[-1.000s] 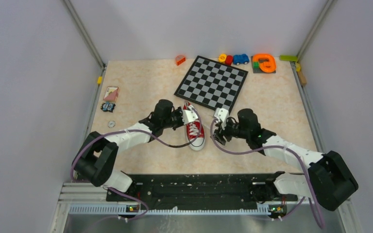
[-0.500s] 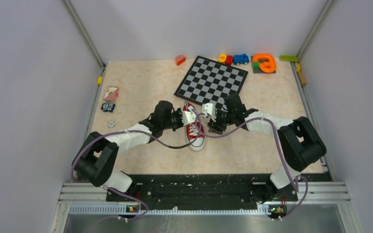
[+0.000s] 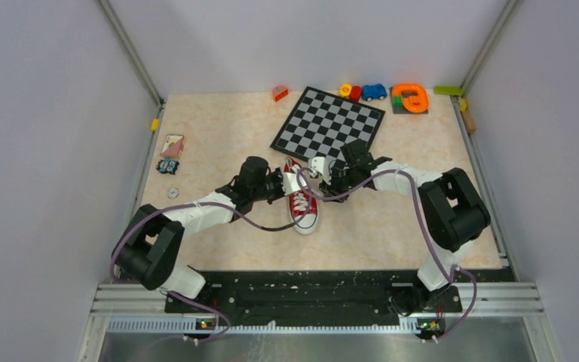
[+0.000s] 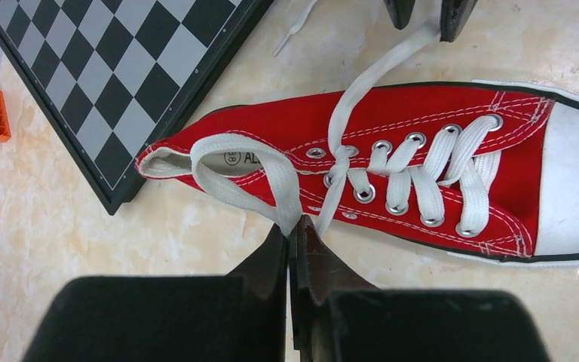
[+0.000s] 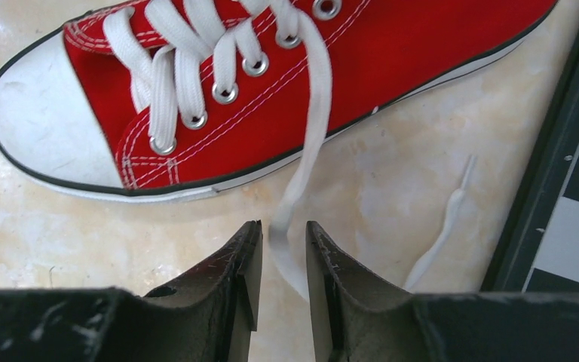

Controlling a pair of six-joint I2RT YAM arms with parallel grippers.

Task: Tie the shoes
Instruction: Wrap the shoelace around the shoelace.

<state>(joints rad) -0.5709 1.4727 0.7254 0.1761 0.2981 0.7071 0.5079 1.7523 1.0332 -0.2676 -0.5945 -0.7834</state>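
Rail [image 3: 301, 296] at my end of the bench [image 3: 219, 128] carries both arm bases, and from there the two arms reach in toward the middle. The shoe [image 3: 303, 205] lies on the bench between them, about mid-bench, with its white toe cap [image 3: 307, 223] pointing back at me and its heel toward the far side.

On the shoe's left, my left pincer [image 4: 292, 228] is clenched on a lace loop [image 4: 230, 162]. It nips the loop where its two sides meet, just off the sole edge, and the loop arcs over the shoe's opening.

On the other side, my right pincer [image 5: 283, 230] stands low over the bench just beside the sole. Its jaws are a little apart, and the free lace strand [image 5: 313, 121] runs down from the upper eyelets and passes between them. The pincer is astride the strand, not clamped on it.

A lace end [image 5: 445, 226] lies on the bench beside the chessboard [image 3: 330, 128], whose near corner sits just beside the heel. Past the board, along the far edge, I see an orange brick [image 3: 280, 93], a blue toy car [image 3: 374, 91] and an orange ring piece [image 3: 410, 98].
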